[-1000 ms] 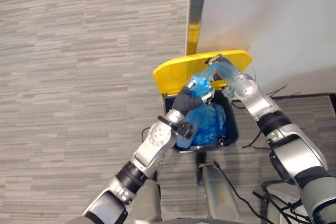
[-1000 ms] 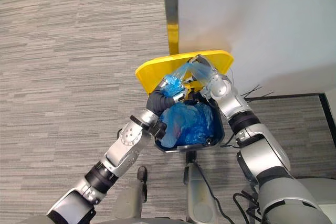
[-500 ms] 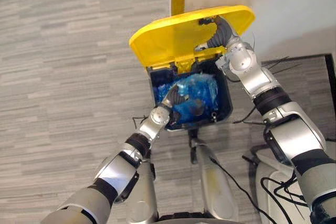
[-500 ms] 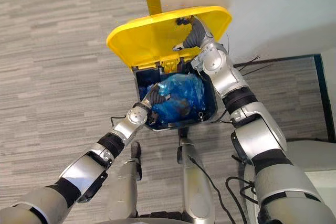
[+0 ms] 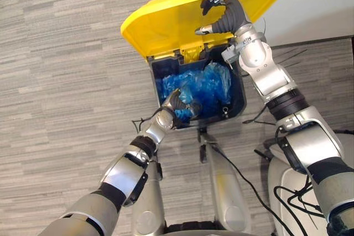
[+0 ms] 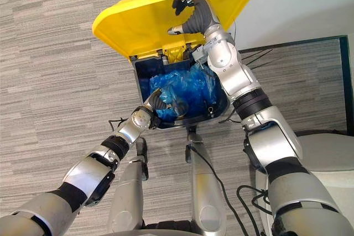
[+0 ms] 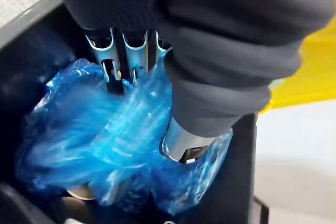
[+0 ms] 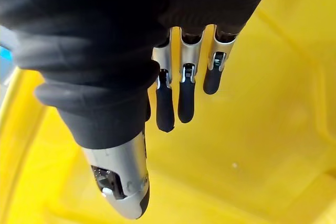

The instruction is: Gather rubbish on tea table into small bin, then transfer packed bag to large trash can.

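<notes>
Bag [image 5: 204,87] now down inside the bin [image 5: 238,98], left hand [image 5: 176,105] buried in it, grip unclear; right hand [image 5: 224,17], fingers straight, props the lid [image 5: 166,20]: transfer judged nearly complete.

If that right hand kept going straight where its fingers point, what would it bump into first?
The lid: the right hand points straight at its yellow underside from close by and may already touch it; the depth is hard to judge.

grey striped carpet [image 5: 55,81], white wall [image 5: 321,4]
</notes>
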{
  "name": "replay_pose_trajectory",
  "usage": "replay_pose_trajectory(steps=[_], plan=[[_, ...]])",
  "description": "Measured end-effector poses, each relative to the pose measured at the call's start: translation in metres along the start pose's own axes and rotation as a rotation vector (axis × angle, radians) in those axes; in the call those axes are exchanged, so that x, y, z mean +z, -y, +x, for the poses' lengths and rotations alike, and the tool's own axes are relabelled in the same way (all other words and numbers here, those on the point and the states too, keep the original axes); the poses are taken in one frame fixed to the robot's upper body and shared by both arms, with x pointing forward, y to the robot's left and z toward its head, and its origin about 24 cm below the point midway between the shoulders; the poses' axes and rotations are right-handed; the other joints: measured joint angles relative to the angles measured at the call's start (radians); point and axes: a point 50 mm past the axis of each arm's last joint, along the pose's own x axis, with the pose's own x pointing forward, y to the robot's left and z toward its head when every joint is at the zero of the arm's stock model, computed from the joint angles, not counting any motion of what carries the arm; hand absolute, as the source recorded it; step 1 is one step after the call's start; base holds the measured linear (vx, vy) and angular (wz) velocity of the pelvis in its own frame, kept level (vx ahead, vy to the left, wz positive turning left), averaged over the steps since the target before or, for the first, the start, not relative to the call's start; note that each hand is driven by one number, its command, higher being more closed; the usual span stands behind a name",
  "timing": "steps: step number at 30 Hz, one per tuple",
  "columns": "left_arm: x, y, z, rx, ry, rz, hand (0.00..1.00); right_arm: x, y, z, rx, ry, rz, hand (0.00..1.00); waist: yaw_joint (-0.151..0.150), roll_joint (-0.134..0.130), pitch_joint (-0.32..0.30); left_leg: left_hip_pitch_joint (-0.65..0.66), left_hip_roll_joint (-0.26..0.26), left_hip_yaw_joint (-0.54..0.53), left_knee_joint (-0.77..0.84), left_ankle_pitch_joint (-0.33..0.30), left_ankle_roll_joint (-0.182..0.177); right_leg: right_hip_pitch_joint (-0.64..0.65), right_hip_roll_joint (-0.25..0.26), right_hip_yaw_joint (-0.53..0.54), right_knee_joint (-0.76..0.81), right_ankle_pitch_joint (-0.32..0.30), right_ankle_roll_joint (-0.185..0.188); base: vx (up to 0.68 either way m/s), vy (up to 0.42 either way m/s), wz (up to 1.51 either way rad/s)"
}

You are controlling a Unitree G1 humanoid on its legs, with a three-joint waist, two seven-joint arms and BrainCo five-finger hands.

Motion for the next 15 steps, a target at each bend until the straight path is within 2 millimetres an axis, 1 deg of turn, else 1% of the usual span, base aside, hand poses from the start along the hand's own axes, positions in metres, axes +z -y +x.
replay_pose_trajectory(steps=[2,4,6,7,8,9,10,12,13,14,15], plan=[[0.006,-0.006,-0.001,0.037,0.047,0.013,0.0,-0.004,0.001,-0.006,0.001,0.002,-0.002,0.0,-0.001,0.0,0.0,0.012,-0.007,-0.001,-0.011,0.009,0.003,0.007,-0.008,-0.002,-0.001,-0.001,0.001,0.06,0.03,0.05],[0.008,-0.01,-0.005,0.058,0.09,0.026,0.0,-0.011,0.001,-0.012,0.008,-0.022,-0.013,0.0,0.001,0.002,-0.001,0.034,-0.009,-0.006,-0.012,0.011,0.002,0.032,-0.013,-0.012,-0.003,-0.004,0.006,0.07,0.028,0.11],[0.012,-0.011,-0.011,0.086,0.137,0.017,0.0,-0.024,0.0,-0.021,0.017,-0.061,-0.037,0.0,0.0,0.004,-0.002,0.062,-0.01,-0.022,-0.015,0.011,0.002,0.071,-0.017,-0.02,-0.007,-0.01,0.014,0.05,0.049,0.22],[0.015,-0.011,-0.016,0.107,0.177,0.001,0.0,-0.034,-0.001,-0.03,0.026,-0.094,-0.05,0.0,0.002,0.005,-0.003,0.082,-0.013,-0.031,-0.026,0.011,0.002,0.095,-0.024,-0.031,-0.007,-0.017,0.015,0.01,0.037,0.25],[0.016,-0.011,-0.019,0.115,0.195,-0.005,0.0,-0.038,-0.001,-0.034,0.029,-0.108,-0.053,0.0,0.001,0.005,-0.003,0.093,-0.015,-0.033,-0.035,0.012,0.002,0.105,-0.028,-0.035,-0.008,-0.019,0.012,0.0,0.021,0.34],[0.015,-0.012,-0.027,0.145,0.223,-0.03,0.0,-0.046,-0.003,-0.041,0.033,-0.135,-0.055,0.0,0.006,0.008,-0.004,0.11,-0.022,-0.045,-0.052,0.022,0.005,0.126,-0.036,-0.046,-0.012,-0.022,0.008,0.01,0.012,0.26],[0.012,-0.012,-0.031,0.154,0.225,-0.041,0.0,-0.049,-0.002,-0.044,0.03,-0.146,-0.053,0.0,0.008,0.009,-0.005,0.119,-0.024,-0.051,-0.06,0.026,0.006,0.134,-0.039,-0.05,-0.015,-0.022,0.008,0.01,0.016,0.31],[-0.001,-0.007,-0.047,0.177,0.21,-0.116,0.0,-0.062,-0.001,-0.063,0.016,-0.193,-0.049,0.0,0.02,0.018,-0.01,0.155,-0.03,-0.068,-0.098,0.049,0.007,0.168,-0.05,-0.07,-0.02,-0.027,0.009,0.04,0.0,0.31],[-0.013,-0.002,-0.057,0.183,0.18,-0.173,0.0,-0.073,-0.001,-0.076,0.012,-0.239,-0.044,0.0,0.028,0.028,-0.018,0.177,-0.031,-0.079,-0.108,0.051,0.007,0.193,-0.05,-0.082,-0.02,-0.034,0.008,0.05,-0.013,0.3],[-0.02,0.002,-0.062,0.184,0.161,-0.203,0.0,-0.078,-0.001,-0.082,0.014,-0.261,-0.042,0.0,0.032,0.035,-0.024,0.186,-0.031,-0.082,-0.11,0.051,0.007,0.205,-0.051,-0.089,-0.02,-0.038,0.008,0.05,-0.006,0.29],[-0.036,0.009,-0.075,0.18,0.109,-0.269,0.0,-0.088,-0.004,-0.095,0.021,-0.308,-0.034,0.0,0.041,0.049,-0.053,0.199,-0.031,-0.086,-0.116,0.051,0.006,0.22,-0.056,-0.098,-0.02,-0.045,0.011,0.06,0.017,0.21]])
